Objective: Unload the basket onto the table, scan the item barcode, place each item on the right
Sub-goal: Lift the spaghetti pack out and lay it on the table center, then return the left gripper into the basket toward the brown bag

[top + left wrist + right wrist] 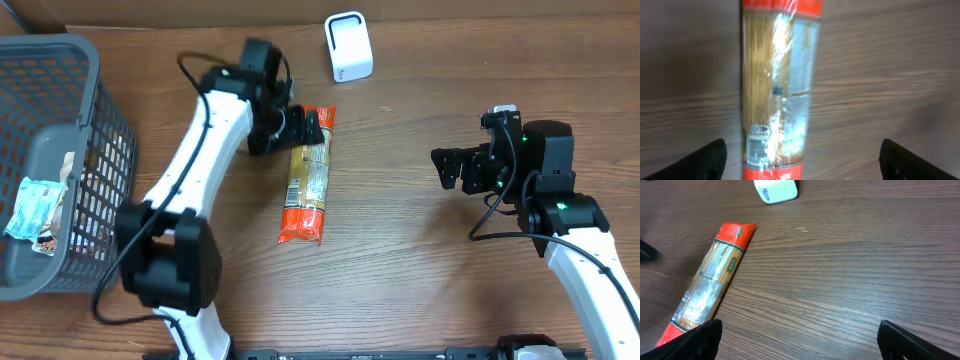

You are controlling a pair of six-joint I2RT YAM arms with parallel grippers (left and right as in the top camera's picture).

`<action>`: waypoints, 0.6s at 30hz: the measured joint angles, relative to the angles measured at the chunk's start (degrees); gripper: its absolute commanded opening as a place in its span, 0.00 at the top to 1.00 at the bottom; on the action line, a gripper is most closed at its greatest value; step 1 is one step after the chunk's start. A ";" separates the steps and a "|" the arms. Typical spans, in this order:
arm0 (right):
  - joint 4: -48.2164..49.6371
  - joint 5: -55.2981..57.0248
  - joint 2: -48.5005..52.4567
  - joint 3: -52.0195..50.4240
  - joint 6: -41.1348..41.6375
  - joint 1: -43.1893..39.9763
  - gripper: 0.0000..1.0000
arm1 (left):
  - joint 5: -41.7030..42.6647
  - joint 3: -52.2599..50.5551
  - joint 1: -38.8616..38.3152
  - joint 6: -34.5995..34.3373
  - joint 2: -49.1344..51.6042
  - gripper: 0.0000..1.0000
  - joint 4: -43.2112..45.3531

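The item is a long clear pack of spaghetti [307,175] with red ends, lying flat on the wooden table. My left gripper [300,128] hangs open over its far end, touching nothing. In the left wrist view the pack [777,85] runs up the frame between the wide-apart fingers [705,160], with a small barcode [757,147] near the red end. My right gripper [450,168] is open and empty well to the right; its view shows the pack [705,287] at the left. The white scanner [349,47] stands at the back.
A grey mesh basket [105,150] sits at the left edge with a light blue packet [35,210] inside. In the right wrist view the scanner [776,190] shows at the top. Bare wood lies between the pack and my right gripper.
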 measured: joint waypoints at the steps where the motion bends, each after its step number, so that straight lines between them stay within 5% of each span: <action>1: 0.02 -0.02 0.00 0.00 0.02 0.00 0.00 | -0.57 2.91 0.39 0.37 -1.22 0.02 -1.42; 9: 0.02 0.00 0.00 0.00 0.00 0.00 0.00 | -6.62 17.07 12.17 1.88 -15.52 0.00 -10.34; 18: 0.04 -0.02 0.00 0.00 0.00 0.00 0.00 | -9.57 17.66 43.74 2.84 -22.84 0.00 -15.78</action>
